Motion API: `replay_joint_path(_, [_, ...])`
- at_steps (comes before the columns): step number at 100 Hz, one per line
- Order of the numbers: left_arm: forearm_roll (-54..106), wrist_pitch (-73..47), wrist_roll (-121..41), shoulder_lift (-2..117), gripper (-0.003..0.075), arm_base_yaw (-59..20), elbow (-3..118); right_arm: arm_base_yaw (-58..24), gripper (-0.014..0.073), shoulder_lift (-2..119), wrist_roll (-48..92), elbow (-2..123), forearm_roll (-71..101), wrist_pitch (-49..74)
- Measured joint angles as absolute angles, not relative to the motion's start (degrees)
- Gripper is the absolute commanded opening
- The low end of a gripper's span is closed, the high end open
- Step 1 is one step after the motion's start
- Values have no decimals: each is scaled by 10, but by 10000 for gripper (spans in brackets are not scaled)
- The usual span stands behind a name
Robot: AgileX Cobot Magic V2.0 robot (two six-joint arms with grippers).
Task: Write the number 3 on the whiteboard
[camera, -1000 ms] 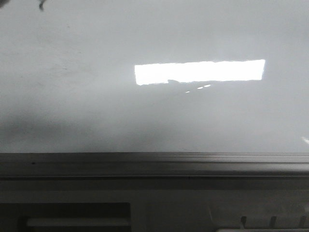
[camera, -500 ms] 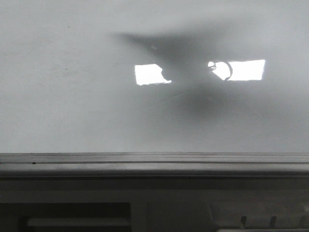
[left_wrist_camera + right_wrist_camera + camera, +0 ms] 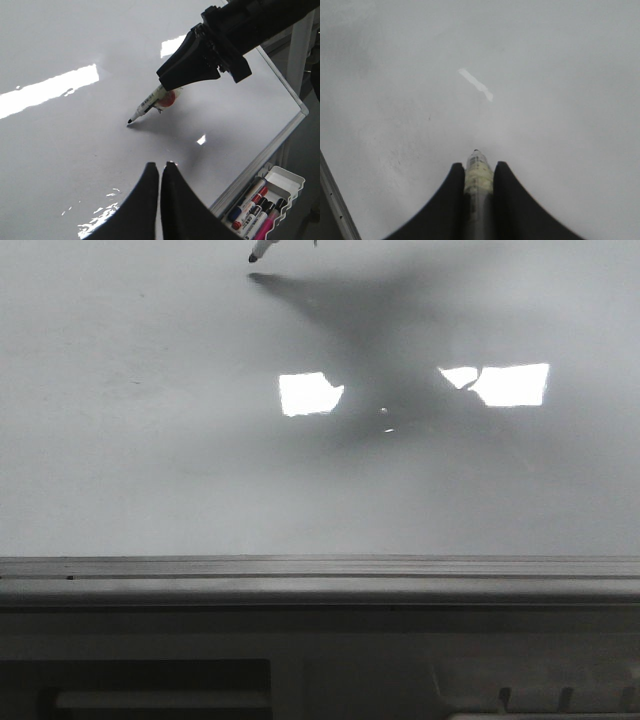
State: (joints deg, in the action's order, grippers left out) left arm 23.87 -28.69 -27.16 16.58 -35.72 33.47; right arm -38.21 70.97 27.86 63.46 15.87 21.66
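The whiteboard (image 3: 150, 470) fills the front view, glossy and pale grey. The number 3 shows in no view; I see no stroke on the board. My right gripper (image 3: 478, 167) is shut on a black-tipped marker (image 3: 478, 172). In the left wrist view that gripper (image 3: 165, 82) reaches in from the upper right, and the marker (image 3: 149, 103) points down at the whiteboard (image 3: 60, 45), tip very close to its shadow. Only the marker tip (image 3: 260, 251) shows at the front view's top edge. My left gripper (image 3: 160, 166) hovers shut over the board, holding nothing.
A grey metal ledge (image 3: 320, 585) runs along the board's lower edge. A white tray (image 3: 287, 181) with several markers hangs at the board's corner. The arm's shadow (image 3: 390, 330) crosses a bright light reflection (image 3: 310, 393). The board's frame edge (image 3: 335, 202) is near.
The right arm's shadow has spread across the board and split the light reflection. The marker tip has come into the front view at the top edge.
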Motion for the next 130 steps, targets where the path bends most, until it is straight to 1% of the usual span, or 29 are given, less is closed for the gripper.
replay_joint_path(20, [239, -282, -272, 166, -21, -357, 335, -343, -61, 711, 278, 638, 168, 246])
replay_joint_path(39, [239, -272, -271, 166, -21, -357, 335, -289, -60, 697, 274, 643, 193, 303])
replay_joint_path(50, [238, -267, -271, 166, -21, -357, 335, -273, -60, 685, 274, 643, 193, 333])
replay_joint_path(66, [238, -265, -271, 166, -21, -357, 335, -290, -60, 676, 274, 627, 186, 339])
replay_joint_path(85, [237, -264, -271, 166, -21, -357, 335, -353, -60, 697, 274, 602, 187, 314])
replay_joint_path(95, [237, -264, -271, 166, -21, -357, 335, -369, -60, 712, 274, 601, 195, 294])
replay_joint_path(112, [237, -264, -271, 166, -21, -357, 335, -363, -60, 715, 274, 601, 203, 295])
replay_joint_path(130, [236, -263, -271, 166, -21, -357, 335, -328, -43, 699, 272, 601, 211, 332])
